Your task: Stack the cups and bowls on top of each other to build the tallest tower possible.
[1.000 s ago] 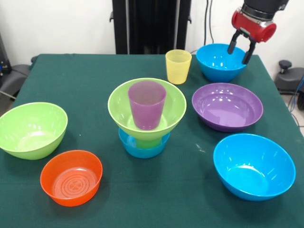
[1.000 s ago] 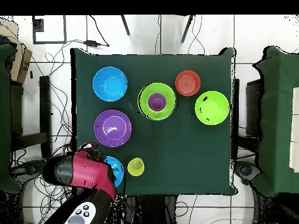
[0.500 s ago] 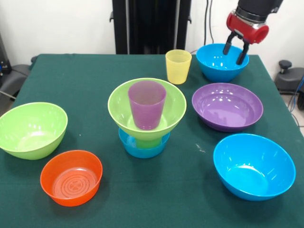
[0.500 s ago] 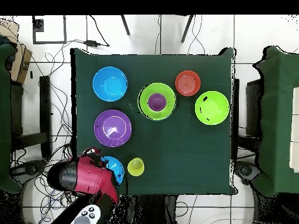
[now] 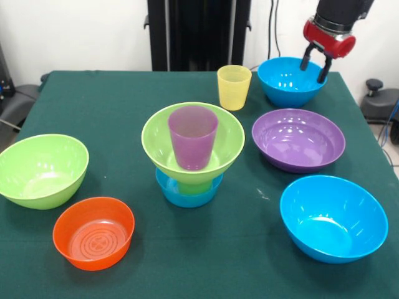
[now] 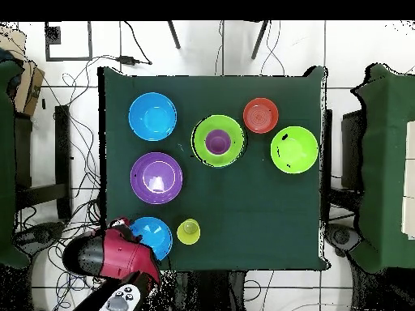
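The tower stands mid-table: a small blue bowl [image 5: 189,193] at the bottom, a green cup [image 5: 196,186] mostly hidden, a lime green bowl [image 5: 218,146] and a purple cup [image 5: 193,138] on top [image 6: 217,142]. My gripper [image 5: 315,67] is open above the right rim of the far blue bowl [image 5: 283,84] [image 6: 154,236], with nothing between its fingers. I cannot tell whether it touches the rim. A yellow cup [image 5: 234,87] [image 6: 189,232] stands left of that bowl.
A wide purple bowl [image 5: 298,140] [image 6: 156,177] and a large blue bowl [image 5: 333,218] [image 6: 152,116] sit on the right in the front view. A lime green bowl [image 5: 40,169] [image 6: 294,150] and a small orange bowl [image 5: 93,232] [image 6: 261,115] sit on the left.
The gripper stayed open over the far blue bowl, shifting slightly left and then back right. In the overhead view the arm drew back towards the table edge, uncovering more of that bowl.
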